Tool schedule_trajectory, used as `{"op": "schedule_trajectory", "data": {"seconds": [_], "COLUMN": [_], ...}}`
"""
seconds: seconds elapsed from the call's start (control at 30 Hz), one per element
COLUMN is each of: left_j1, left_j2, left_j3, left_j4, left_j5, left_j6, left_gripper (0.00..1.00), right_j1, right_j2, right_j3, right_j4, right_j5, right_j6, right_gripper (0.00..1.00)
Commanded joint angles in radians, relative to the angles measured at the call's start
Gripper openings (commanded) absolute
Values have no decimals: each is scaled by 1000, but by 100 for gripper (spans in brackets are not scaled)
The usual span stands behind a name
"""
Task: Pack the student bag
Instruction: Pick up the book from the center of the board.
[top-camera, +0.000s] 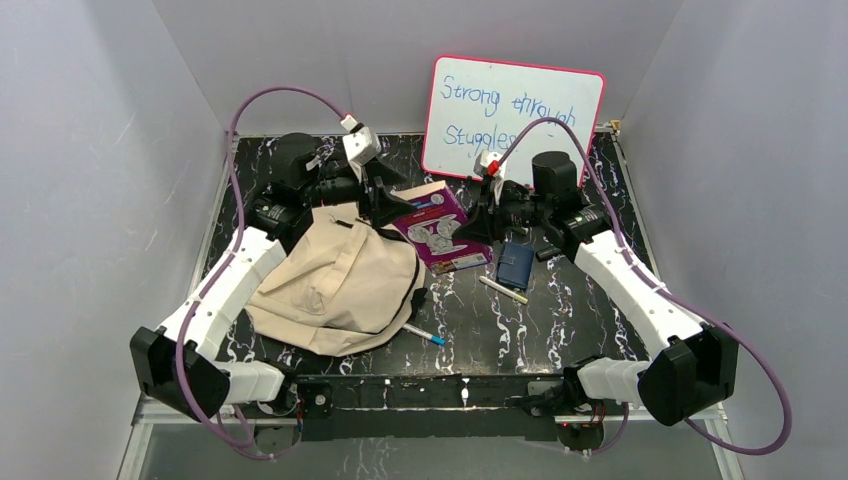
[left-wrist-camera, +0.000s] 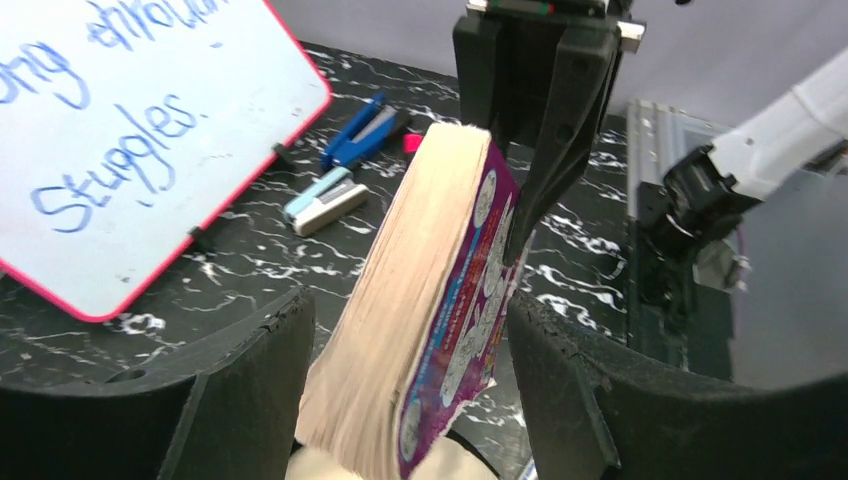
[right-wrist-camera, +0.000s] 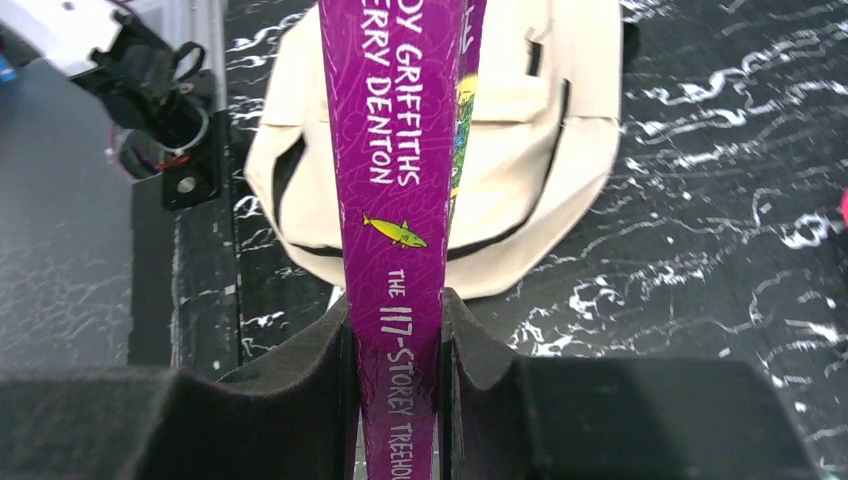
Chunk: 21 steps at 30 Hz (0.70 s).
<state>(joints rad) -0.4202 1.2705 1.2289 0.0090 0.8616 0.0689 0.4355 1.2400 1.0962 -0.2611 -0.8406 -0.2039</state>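
1. From the top view, my left gripper (top-camera: 386, 205) stood with its jaws spread wide at the left end of the book (top-camera: 437, 230). My right gripper (top-camera: 478, 222) was clamped on the book's right end. The bag (top-camera: 335, 285) lay flat on the table (top-camera: 560, 330), left of centre, with its far right corner just beside the book. The whiteboard (top-camera: 512, 118) leaned at the back. A dark blue notebook (top-camera: 516, 265) and a white pen (top-camera: 503, 290) lay right of the bag. A blue-capped pen (top-camera: 425, 335) lay just beside the bag's near edge.

2. From the left wrist view, my left gripper (left-wrist-camera: 410, 305) was open, with one finger (left-wrist-camera: 240, 390) on each side of the book (left-wrist-camera: 440, 300). The book ran tilted between them, page edge to the left and purple cover to the right. I could not tell whether either pad touched it. My right gripper (left-wrist-camera: 500, 140) pinched the book's far end from the side. A strip of the bag (left-wrist-camera: 330, 468) showed at the bottom edge. Beyond the book lay a blue stapler (left-wrist-camera: 360, 130) and a pale blue one (left-wrist-camera: 325, 200), next to the whiteboard (left-wrist-camera: 130, 150).

3. From the right wrist view, my right gripper (right-wrist-camera: 395, 320) was closed tight on the book (right-wrist-camera: 395, 180), with both fingers (right-wrist-camera: 300, 370) pressed against its purple spine. The bag (right-wrist-camera: 560, 130) lay on the table below and beyond the book.
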Motion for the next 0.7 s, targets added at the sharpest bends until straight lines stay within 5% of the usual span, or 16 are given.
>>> {"op": "schedule_trajectory", "data": {"seconds": [0.0, 0.43, 0.57, 0.67], "left_j1": [-8, -61, -78, -85], "left_j2": [7, 74, 96, 111], "left_j3": [59, 104, 126, 138], "left_j4": [-130, -246, -299, -332], "left_j5": [134, 244, 270, 270], "left_j6": [64, 102, 112, 117], "left_gripper": [68, 63, 53, 33], "right_j1": [9, 16, 16, 17], "right_j2": [-36, 20, 33, 36], "right_j3": [77, 119, 130, 132], "right_j4": [26, -43, -53, -54], "right_j5": [-191, -273, -268, -265], "right_j6": [-66, -139, -150, -153], "right_gripper": [0, 0, 0, 0]}}
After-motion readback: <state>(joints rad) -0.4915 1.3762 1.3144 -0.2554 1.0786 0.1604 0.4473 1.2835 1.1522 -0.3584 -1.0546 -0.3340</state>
